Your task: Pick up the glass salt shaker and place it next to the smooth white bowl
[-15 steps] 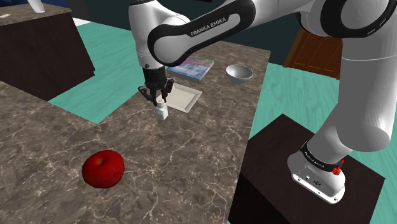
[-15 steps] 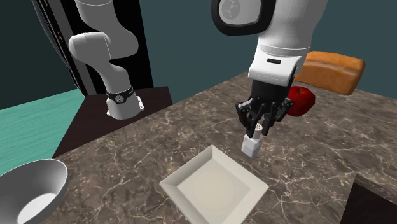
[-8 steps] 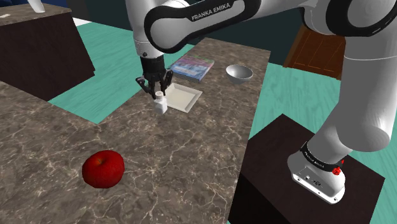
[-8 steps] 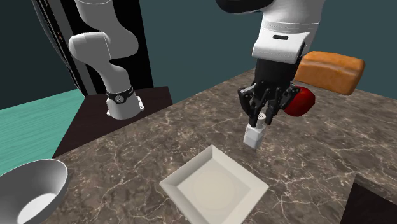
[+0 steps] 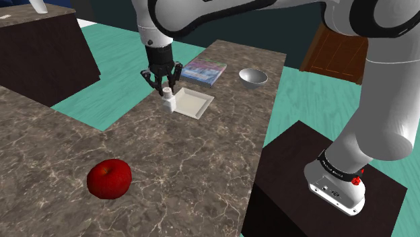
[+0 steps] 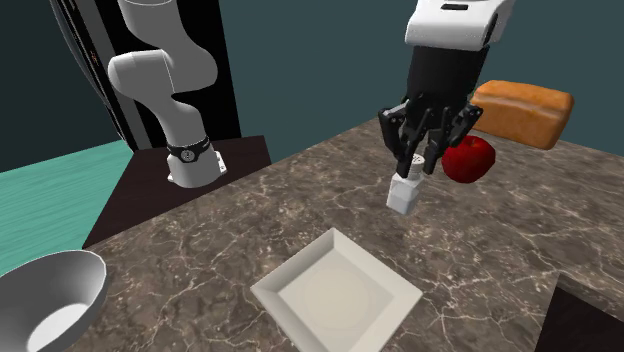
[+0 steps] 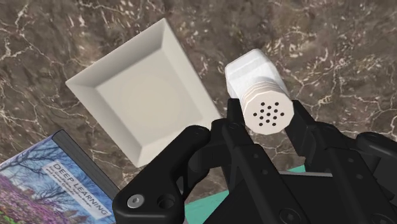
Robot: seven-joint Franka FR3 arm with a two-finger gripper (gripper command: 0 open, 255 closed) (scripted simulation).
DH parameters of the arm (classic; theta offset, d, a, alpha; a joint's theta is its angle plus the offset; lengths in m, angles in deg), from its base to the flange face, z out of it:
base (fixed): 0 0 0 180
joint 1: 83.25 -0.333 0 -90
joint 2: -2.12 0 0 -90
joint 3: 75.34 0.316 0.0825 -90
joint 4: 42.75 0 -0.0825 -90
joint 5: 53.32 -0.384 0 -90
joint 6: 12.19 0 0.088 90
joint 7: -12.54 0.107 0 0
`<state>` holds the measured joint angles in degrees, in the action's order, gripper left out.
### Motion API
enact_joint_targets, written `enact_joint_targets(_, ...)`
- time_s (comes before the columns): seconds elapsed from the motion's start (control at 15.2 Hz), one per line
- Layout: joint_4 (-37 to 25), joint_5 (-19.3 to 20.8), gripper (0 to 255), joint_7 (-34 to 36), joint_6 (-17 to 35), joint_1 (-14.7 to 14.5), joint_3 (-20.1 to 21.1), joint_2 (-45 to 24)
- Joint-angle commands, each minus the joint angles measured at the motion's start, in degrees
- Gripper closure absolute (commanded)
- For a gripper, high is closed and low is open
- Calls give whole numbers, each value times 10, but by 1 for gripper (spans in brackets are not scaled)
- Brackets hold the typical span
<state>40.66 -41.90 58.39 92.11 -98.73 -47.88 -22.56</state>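
Note:
The salt shaker [image 5: 166, 100] [image 6: 404, 190] [image 7: 257, 92] is a small white block with a round perforated cap. It hangs in the air above the marble counter [image 5: 182, 158], and my gripper [image 5: 163, 88] [image 6: 421, 165] [image 7: 264, 121] is shut on its cap from above. It is held beside the near corner of the square white plate [image 5: 192, 104] [image 6: 337, 294] [image 7: 141, 95]. The smooth bowl [image 5: 253, 77] [image 6: 45, 300] stands at the counter's far end, beyond the plate.
A red apple [image 5: 109, 178] [image 6: 469, 159] lies on the counter's near part. A colourful book [image 5: 202, 71] [image 7: 54, 184] rests behind the plate. A bread loaf [image 6: 523, 112] sits past the apple. Dark cabinets [image 5: 44, 47] flank the teal floor [image 5: 94, 104]; my stand [image 5: 316, 195] is a dark box.
My gripper has risen with the shaker in it, lifting it off the counter, about straight up.

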Motion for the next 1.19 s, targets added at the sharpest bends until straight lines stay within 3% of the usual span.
enact_joint_targets(0.0,-16,-1,255,-1,-16,-1,1,1)
enact_joint_targets(0.86,-120,0,255,-6,-114,-15,3,-5)
enact_joint_targets(1.12,-46,-25,255,-56,-88,39,-4,49)
